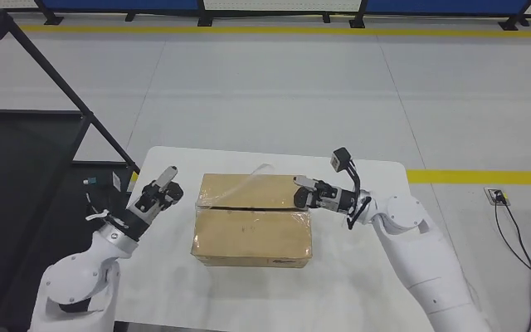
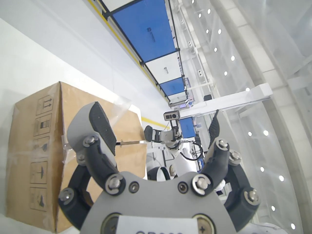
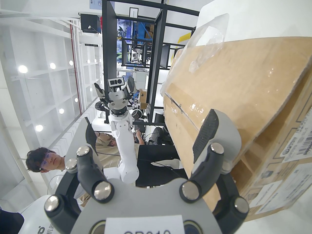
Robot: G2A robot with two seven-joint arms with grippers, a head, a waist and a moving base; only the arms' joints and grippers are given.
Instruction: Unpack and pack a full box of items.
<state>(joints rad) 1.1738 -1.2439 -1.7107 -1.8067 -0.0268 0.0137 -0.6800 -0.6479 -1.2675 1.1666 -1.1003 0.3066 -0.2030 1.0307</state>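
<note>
A brown cardboard box (image 1: 253, 222) stands in the middle of the white table, its top flaps meeting at a centre seam. A strip of clear tape (image 1: 249, 178) is peeled up from the far flap and also shows in the right wrist view (image 3: 214, 32). My right gripper (image 1: 302, 193) is open at the box's right end, level with the top. One of its fingers (image 3: 207, 132) lies against the box (image 3: 231, 86), where the flap edge looks slightly lifted. My left gripper (image 1: 167, 184) hangs open just left of the box (image 2: 36, 147), apart from it and holding nothing (image 2: 158, 127).
The white table (image 1: 373, 274) has bare surface in front of the box and on both sides. A black metal frame (image 1: 50, 124) stands off the table's left edge. Grey floor with a yellow line (image 1: 465, 176) lies beyond.
</note>
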